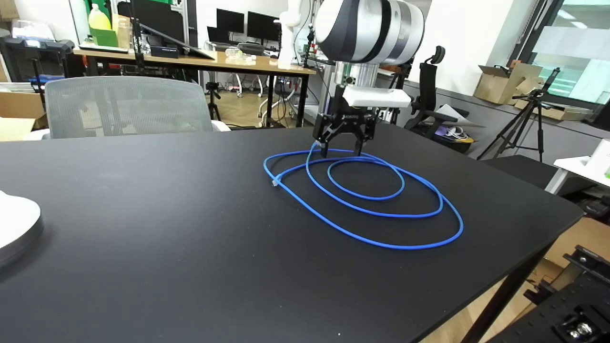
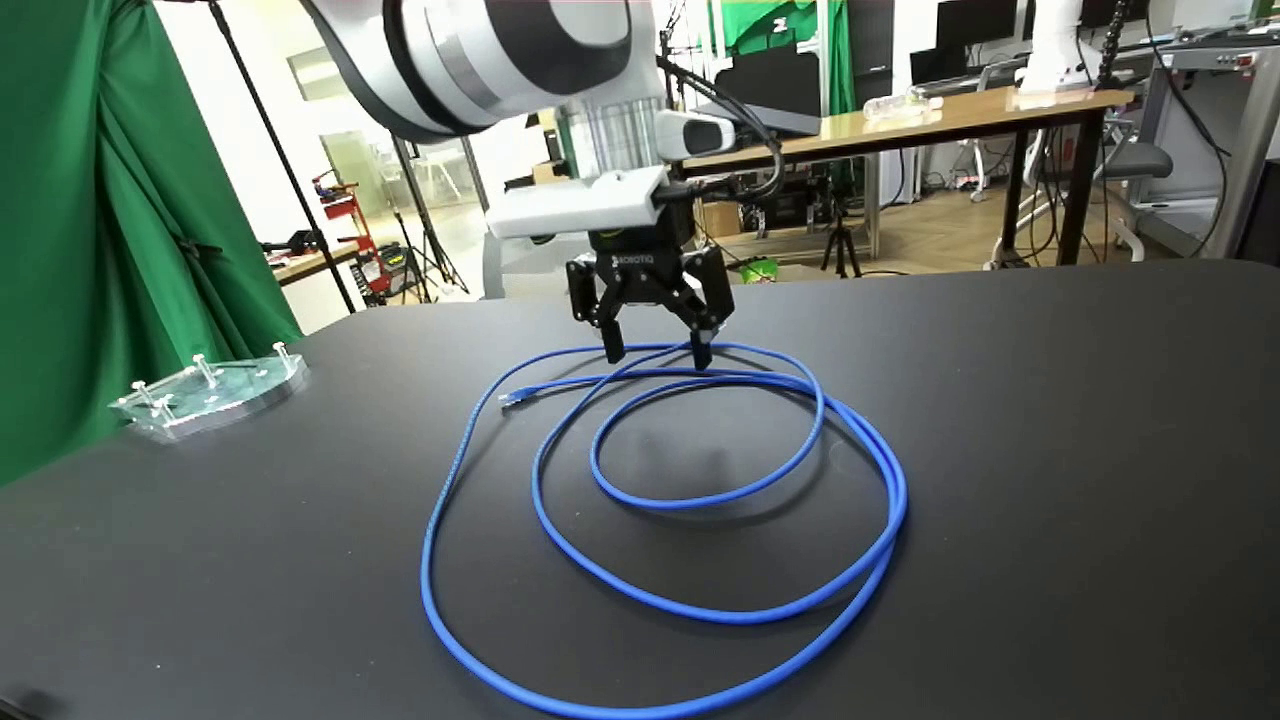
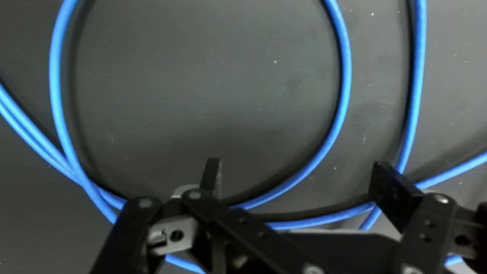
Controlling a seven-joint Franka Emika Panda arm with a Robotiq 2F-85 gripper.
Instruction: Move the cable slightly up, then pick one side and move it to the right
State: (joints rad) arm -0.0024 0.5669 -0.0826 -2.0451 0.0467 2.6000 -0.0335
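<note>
The bright blue cable (image 1: 405, 216) lies in loose overlapping loops on the black table (image 1: 167, 247). It also shows in an exterior view (image 2: 690, 504) and in the wrist view (image 3: 345, 68). One clear plug end (image 2: 512, 398) lies at the loops' far side and also shows in an exterior view (image 1: 275, 182). The other end is partly hidden near the gripper. My gripper (image 1: 341, 152) points down over the far part of the loops, as an exterior view (image 2: 658, 358) also shows. In the wrist view, the fingers (image 3: 296, 163) are wide apart with cable strands between and below them. They hold nothing.
A clear plate with bolts (image 2: 210, 395) lies on the table. A white round object (image 1: 16, 221) stands at the table's edge in an exterior view. A grey mesh chair (image 1: 128, 107) stands behind the table's far edge.
</note>
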